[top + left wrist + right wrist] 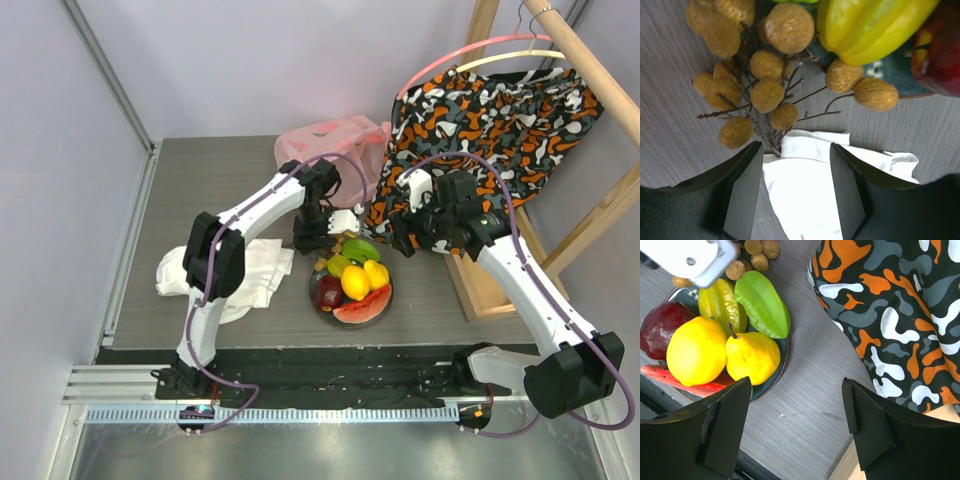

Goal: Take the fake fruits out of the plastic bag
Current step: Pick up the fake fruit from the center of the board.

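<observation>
The pink plastic bag (335, 140) lies crumpled at the back of the table, behind my left arm. The fake fruits sit on a dark plate (383, 300): a dark red apple (660, 325), a yellow round fruit (695, 350), a yellow pear (752, 355), a green piece (762, 302), a yellow piece (720, 302) and a watermelon slice (680, 382). The longan bunch (760, 75) lies at the plate's rim, partly on the table. My left gripper (795, 150) is open and empty just beside the longans' stem. My right gripper (796, 390) is open and empty over bare table right of the plate.
A white cloth (240, 270) lies left of the plate and under my left gripper (318, 240). Orange-black patterned fabric (490, 110) hangs from a hanger on a wooden frame (490, 290) at the right, close to my right gripper (400, 240).
</observation>
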